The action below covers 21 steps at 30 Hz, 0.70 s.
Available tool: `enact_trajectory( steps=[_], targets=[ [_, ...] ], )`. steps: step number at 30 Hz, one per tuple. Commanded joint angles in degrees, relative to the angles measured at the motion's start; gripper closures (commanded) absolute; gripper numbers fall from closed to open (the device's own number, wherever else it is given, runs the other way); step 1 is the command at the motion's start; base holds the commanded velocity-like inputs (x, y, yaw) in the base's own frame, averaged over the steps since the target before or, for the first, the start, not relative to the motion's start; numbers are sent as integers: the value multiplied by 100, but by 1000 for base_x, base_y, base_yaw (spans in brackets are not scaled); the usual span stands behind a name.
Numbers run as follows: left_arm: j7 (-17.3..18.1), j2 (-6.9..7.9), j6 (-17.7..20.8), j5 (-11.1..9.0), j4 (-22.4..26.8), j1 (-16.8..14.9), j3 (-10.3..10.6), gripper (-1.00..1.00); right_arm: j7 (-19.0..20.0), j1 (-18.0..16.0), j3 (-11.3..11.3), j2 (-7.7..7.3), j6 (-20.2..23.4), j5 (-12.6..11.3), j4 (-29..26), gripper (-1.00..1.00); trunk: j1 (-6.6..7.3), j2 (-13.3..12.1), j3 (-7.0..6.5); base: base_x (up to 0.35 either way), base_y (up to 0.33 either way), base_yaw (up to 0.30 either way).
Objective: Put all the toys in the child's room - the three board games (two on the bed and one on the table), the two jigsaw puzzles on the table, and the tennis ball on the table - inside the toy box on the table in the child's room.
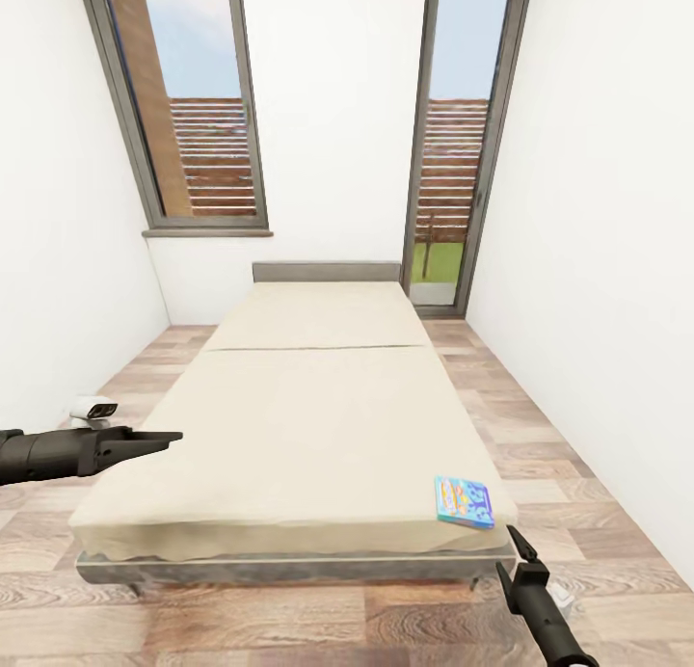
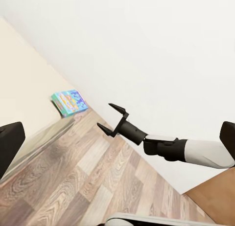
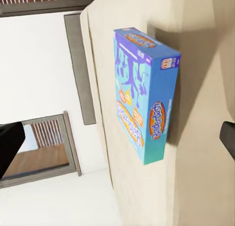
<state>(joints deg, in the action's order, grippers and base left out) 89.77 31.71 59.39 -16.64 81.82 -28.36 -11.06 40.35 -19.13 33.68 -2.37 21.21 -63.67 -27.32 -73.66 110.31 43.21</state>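
Item: light-blue board game flat at the bed corner; my open, empty right claw is beside the corner, not over it; left claw state unclear.

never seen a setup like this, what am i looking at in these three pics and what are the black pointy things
These are simulator renders from a two-armed wheeled robot standing at the foot of a bed in a white-walled room with tall windows.

The wide picture is from a camera on the robot's head, looking forward and down. The black pointy things are its hands: the left hand at the left edge, the right hand at the lower right, its two fingers spread apart.

The other two pictures come from cameras mounted near each hand. The left wrist view looks across the floor and catches the right hand, open and empty. The right wrist view looks closely at a light blue board game lying on the mattress near the bed's right foot corner.

Neither hand is holding anything.
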Motion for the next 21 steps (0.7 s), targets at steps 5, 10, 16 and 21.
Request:
enact_trajectory(
  steps=[5,10,16,21],
  targets=[
    [23,2,61,3,0,-3,2,-100,176,-7,16,-6,44,-30,-4,-100,-110,204,96,0,0,0],
    [23,-5,61,3,0,-3,6,-100,414,-6,16,-79,47,-35,-5,-100,-220,405,185,0,0,0],
    [23,-7,61,3,0,-3,8,-100,542,-5,11,-166,84,-58,1,-100,-351,646,293,0,0,0],
    [23,-7,61,3,0,-3,8,-100,538,-10,6,-218,208,-47,-12,-100,-461,846,383,0,0,0]
  ],
)
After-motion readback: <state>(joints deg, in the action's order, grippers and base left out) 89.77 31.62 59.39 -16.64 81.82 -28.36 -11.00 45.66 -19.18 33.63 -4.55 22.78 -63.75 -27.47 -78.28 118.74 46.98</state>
